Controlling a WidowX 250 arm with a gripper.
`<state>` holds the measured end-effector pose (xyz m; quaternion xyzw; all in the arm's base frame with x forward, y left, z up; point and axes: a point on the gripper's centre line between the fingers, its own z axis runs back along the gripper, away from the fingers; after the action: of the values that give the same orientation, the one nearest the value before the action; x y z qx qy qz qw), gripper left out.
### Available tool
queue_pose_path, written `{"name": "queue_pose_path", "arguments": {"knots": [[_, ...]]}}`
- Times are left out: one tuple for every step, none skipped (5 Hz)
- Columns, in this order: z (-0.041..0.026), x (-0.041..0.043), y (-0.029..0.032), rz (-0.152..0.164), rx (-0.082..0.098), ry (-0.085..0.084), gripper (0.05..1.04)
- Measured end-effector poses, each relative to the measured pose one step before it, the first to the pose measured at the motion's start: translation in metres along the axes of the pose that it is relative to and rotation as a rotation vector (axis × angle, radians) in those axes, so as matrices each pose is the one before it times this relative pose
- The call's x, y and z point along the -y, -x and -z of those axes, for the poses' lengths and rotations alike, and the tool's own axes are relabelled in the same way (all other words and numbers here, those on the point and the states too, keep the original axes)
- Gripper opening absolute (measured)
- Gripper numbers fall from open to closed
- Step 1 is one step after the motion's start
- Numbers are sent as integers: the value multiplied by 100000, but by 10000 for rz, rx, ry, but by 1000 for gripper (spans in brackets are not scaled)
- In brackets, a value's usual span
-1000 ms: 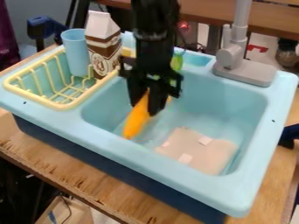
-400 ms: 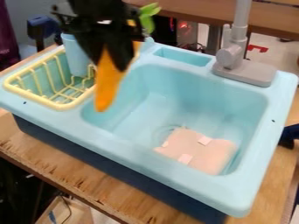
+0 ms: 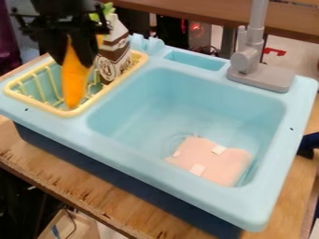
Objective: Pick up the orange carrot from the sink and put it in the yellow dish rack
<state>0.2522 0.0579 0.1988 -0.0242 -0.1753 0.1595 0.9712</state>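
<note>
A brown wooden shelf [image 3: 187, 13] runs across the background, and a plywood table [image 3: 100, 189] with a rough, chipped front edge carries a light-blue toy sink [image 3: 163, 175] with a dark-blue base. The sink's grey faucet [image 3: 254, 56] stands upright on the far rim. At the other end of the sink sits a yellow dish rack [image 3: 68, 113], and on the floor of the basin lies a flat pink piece [image 3: 219, 164] with small white patches.

The black gripper [image 3: 74, 60] hangs over the rack, pointing down. Just beside it, a brown-and-white carton [image 3: 112, 58] stands in the rack. The jaws are clamped on an orange toy carrot [image 3: 74, 88]: its upper part is between them, partly hidden by the fingers, and its long body sticks out below, nearly upright, the narrow end in front of the rack's near corner. Whether that end touches the rack cannot be told. Green leaves [image 3: 107, 10] show above, near the carton's top.
</note>
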Motion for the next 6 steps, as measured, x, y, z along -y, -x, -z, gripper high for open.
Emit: {"name": "queue_pose_path", "arguments": {"knots": [[432, -1821, -757, -752, 68, -300, 446], [995, -1671, -808, -743, 5, -131, 446], [608, -1029, -813, -696, 260, -27, 446], [1077, -559, -825, -499, 196, -44, 446], [847, -347, -593, -617, 137, 135, 446], [1010, -411, -440, -696, 67, 73, 446]]}}
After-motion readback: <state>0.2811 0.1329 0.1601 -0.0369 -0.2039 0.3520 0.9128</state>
